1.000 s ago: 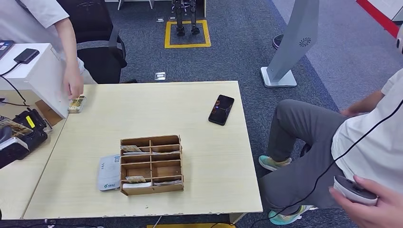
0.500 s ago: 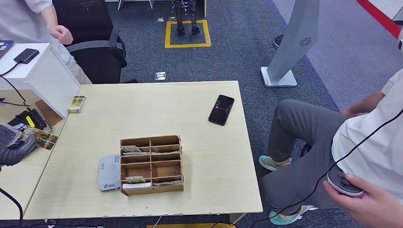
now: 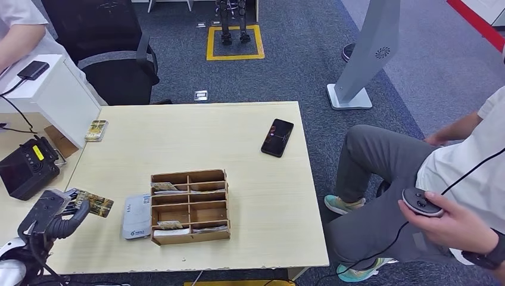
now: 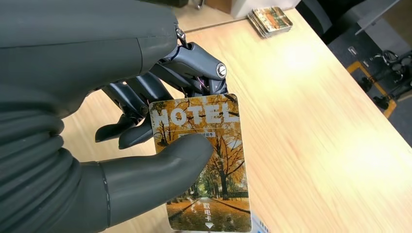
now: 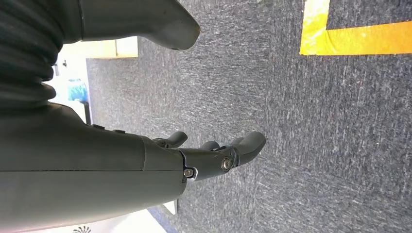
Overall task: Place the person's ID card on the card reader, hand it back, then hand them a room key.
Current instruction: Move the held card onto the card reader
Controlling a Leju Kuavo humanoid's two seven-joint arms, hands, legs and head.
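My left hand (image 3: 52, 217) hovers over the table's near left corner and pinches a hotel key card (image 3: 93, 204) between thumb and fingers. Up close, the key card (image 4: 201, 160) shows autumn trees and the word HOTEL, with the thumb (image 4: 160, 170) pressed across its face. A flat white card reader (image 3: 136, 216) lies just right of the held card, against the wooden organizer (image 3: 189, 206). A stack of similar cards (image 3: 96, 130) sits at the table's far left corner. My right hand (image 5: 214, 155) hangs over grey carpet, fingers apart and holding nothing.
A black terminal (image 3: 27, 170) stands on the side desk to the left. A black phone (image 3: 277, 137) lies at the table's far right. One person sits at the right holding a wired controller (image 3: 421, 202); another person's arm (image 3: 18, 36) shows at the back left.
My left hand carried the key card from beside the black terminal toward the near side of the table, close to the card reader. The standing person's hand drew back from the card stack.
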